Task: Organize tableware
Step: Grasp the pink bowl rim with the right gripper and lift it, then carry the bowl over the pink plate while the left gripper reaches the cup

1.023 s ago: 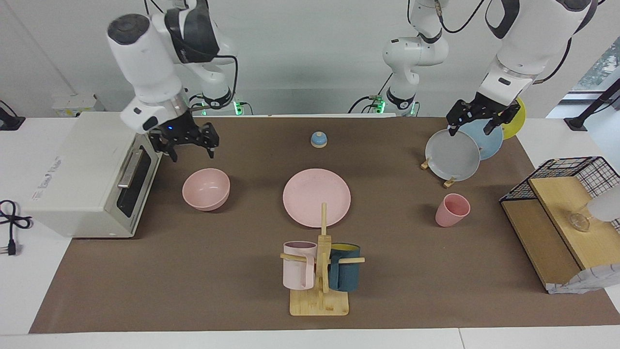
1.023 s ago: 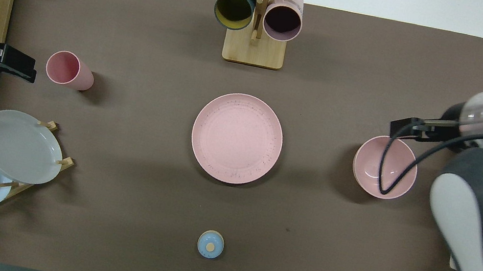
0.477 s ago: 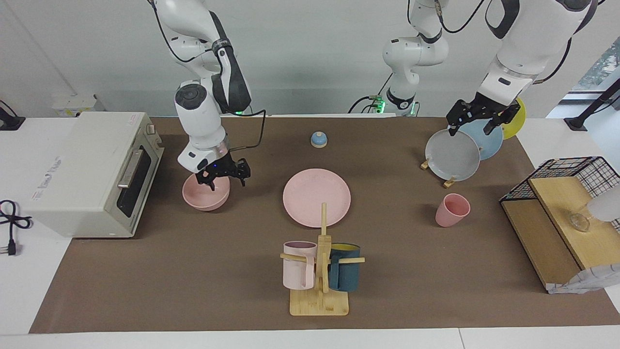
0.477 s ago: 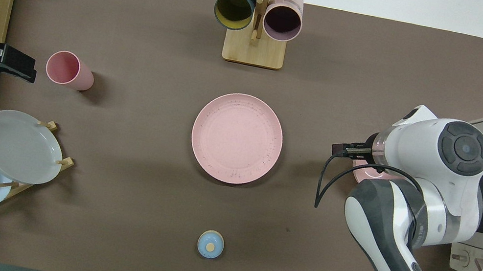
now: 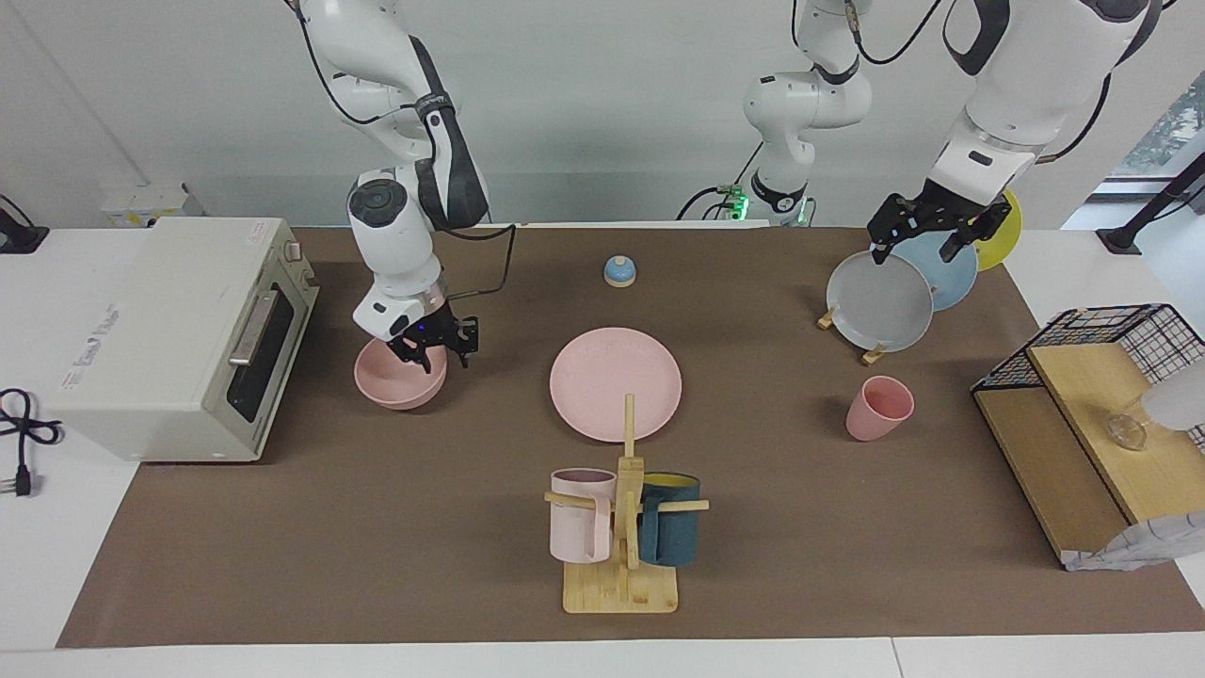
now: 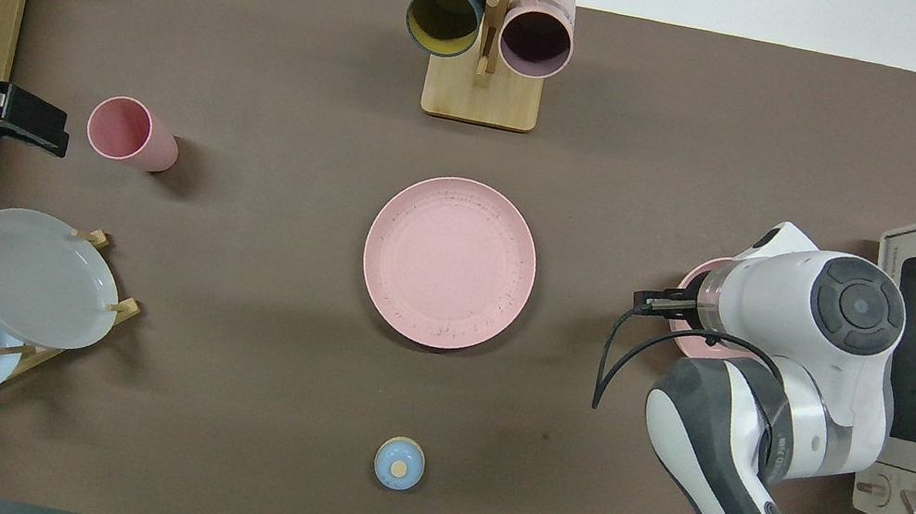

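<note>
A matte pink bowl (image 5: 391, 381) stands on the brown mat in front of the toaster oven; in the overhead view only its edge (image 6: 696, 280) shows under the arm. My right gripper (image 5: 436, 352) is low over the bowl's rim on the side toward the plate, fingers apart, holding nothing; it also shows in the overhead view (image 6: 648, 303). The pink plate (image 5: 615, 381) (image 6: 449, 262) lies flat at the mat's middle. The pink cup (image 5: 877, 408) (image 6: 131, 133) stands toward the left arm's end. My left gripper (image 5: 918, 250) (image 6: 56, 130) waits open, raised near the pink cup.
A toaster oven (image 5: 169, 330) stands at the right arm's end. A wooden mug tree (image 5: 623, 565) with a pale pink and a teal mug stands farther from the robots than the plate. A rack of grey, blue and yellow plates (image 5: 880, 301), a small blue bell (image 5: 619, 271) and a wire-and-wood shelf (image 5: 1083, 395) are also here.
My right arm came down over the bowl, then shifted slightly toward the robots at its rim. The left arm has not moved.
</note>
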Controlling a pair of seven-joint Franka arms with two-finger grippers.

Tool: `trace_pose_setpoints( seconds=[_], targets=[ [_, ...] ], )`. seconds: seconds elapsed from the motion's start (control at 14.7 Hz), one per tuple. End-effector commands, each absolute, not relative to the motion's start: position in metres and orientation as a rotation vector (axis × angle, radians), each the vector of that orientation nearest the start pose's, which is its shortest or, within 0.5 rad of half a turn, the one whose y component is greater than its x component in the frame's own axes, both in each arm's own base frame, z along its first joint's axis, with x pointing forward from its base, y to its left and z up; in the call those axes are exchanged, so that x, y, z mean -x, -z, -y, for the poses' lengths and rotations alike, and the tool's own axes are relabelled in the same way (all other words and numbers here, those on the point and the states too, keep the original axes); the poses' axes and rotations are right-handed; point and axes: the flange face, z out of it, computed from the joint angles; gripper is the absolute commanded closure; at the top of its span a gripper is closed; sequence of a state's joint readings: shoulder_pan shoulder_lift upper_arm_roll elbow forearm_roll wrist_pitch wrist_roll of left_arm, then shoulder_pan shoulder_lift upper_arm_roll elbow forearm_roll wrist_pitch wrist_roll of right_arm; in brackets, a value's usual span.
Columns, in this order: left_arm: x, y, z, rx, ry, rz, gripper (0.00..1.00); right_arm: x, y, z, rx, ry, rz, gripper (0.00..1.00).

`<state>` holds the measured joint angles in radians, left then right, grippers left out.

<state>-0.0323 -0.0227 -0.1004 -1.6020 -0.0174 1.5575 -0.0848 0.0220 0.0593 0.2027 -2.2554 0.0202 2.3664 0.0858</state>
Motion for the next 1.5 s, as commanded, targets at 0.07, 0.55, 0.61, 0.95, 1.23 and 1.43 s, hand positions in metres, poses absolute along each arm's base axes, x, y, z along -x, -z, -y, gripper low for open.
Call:
trace_pose_setpoints(
  seconds=[0.07,0.55,0.61,0.95,1.23,1.43],
  targets=[
    [-0.538,-0.627,0.071,3.135,-0.040,-0.079,0.00,-0.513,-0.338,-0.114,3.090,0.086,0.236,0.56],
    [-0.539,-0.628,0.071,3.136,-0.029,-0.072,0.00,-0.516,-0.341,-0.118,3.093,0.037,0.250,1.00],
    [-0.539,-0.628,0.071,3.136,-0.028,-0.072,0.00,-0.529,-0.358,-0.128,3.090,-0.004,0.253,1.00],
    [-0.540,-0.628,0.069,3.137,-0.021,-0.065,0.00,-0.570,-0.474,-0.289,3.095,-0.015,-0.023,1.00],
    [-0.540,-0.628,0.068,3.137,-0.017,-0.065,0.00,-0.561,-0.459,-0.421,3.119,-0.018,-0.146,1.00],
    [-0.548,-0.616,0.059,3.144,-0.005,-0.036,0.00,-0.559,-0.421,-0.468,3.124,0.104,-0.198,1.00]
  ],
)
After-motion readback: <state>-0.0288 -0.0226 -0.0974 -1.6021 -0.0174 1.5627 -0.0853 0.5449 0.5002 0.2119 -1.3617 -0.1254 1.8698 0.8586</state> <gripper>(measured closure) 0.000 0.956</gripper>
